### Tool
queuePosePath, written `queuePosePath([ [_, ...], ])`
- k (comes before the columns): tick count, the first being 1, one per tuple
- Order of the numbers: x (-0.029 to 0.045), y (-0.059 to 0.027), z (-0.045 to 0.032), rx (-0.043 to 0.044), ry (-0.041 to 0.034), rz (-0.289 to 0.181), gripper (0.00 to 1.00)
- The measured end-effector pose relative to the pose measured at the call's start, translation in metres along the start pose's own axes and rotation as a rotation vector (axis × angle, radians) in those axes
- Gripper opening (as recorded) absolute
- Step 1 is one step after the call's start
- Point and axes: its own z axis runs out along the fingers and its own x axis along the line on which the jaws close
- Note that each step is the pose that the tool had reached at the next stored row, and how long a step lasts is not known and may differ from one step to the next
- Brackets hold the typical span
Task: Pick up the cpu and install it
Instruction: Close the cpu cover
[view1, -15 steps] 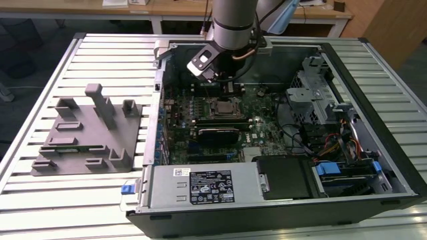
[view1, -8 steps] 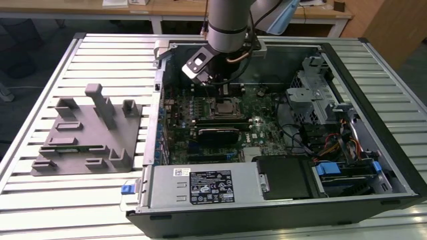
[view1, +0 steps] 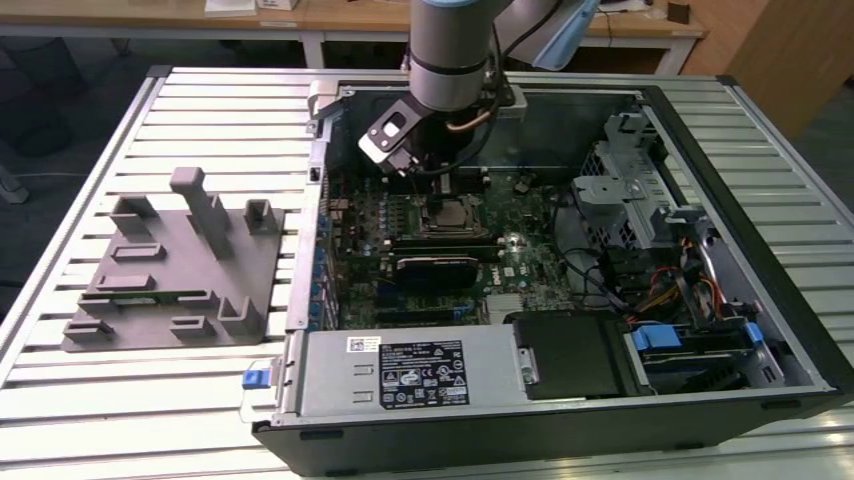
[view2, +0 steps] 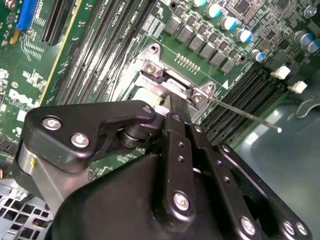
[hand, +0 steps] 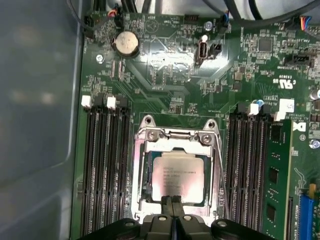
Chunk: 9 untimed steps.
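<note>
Flat, pale silver square cpu sits in the socket, gripper right over its edge, fingers pinched together, holding nothing.

A lab workshop: slatted aluminium bench bearing an opened computer case, wooden desks behind.

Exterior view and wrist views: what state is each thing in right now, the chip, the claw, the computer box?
cpu: lying flat in the socket, silver top up.
claw: shut, tips at the cpu's edge.
computer case: lying on its side, open.
memory slots: a green stick in one on this side of the socket.
</note>
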Motion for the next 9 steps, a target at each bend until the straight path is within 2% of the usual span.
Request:
queuePosePath([
  [9, -0.0001, -0.0009, 0.0078, 0.0002, -0.0003, 0.000, 0.11],
])
